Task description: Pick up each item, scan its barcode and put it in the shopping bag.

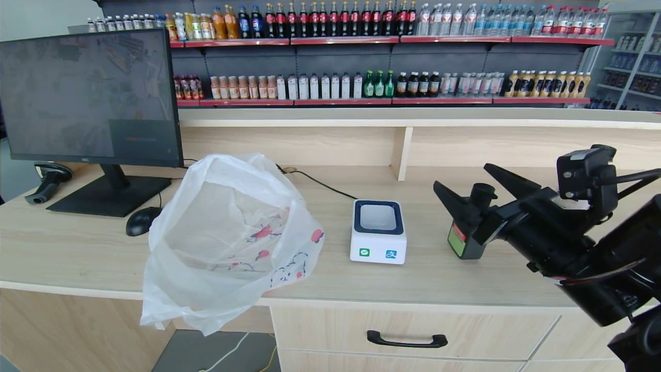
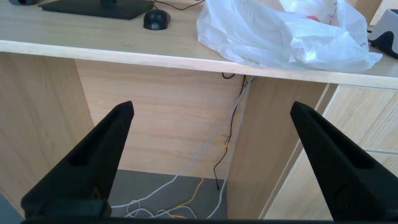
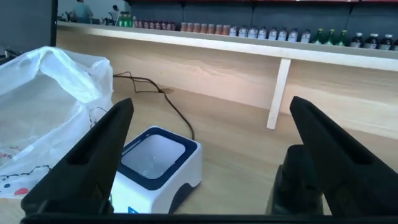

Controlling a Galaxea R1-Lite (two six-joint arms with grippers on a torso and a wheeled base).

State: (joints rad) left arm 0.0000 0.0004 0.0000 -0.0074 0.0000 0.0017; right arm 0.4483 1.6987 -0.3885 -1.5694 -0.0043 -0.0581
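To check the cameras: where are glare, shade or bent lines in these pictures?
Head view: the counter edge bows slightly, the monitor mirrors the room. Left wrist view: under the counter it is dimmer. Right wrist view: the scanner window shines pale.

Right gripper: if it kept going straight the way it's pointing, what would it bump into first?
Most likely the small dark bottle standing on the counter between the right gripper's open fingers, though depth is hard to judge. The white scanner sits farther off, to one side.

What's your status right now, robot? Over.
Right gripper open around small dark bottle, not gripped. Left gripper open, below counter edge. Scanner, shopping bag unobstructed.
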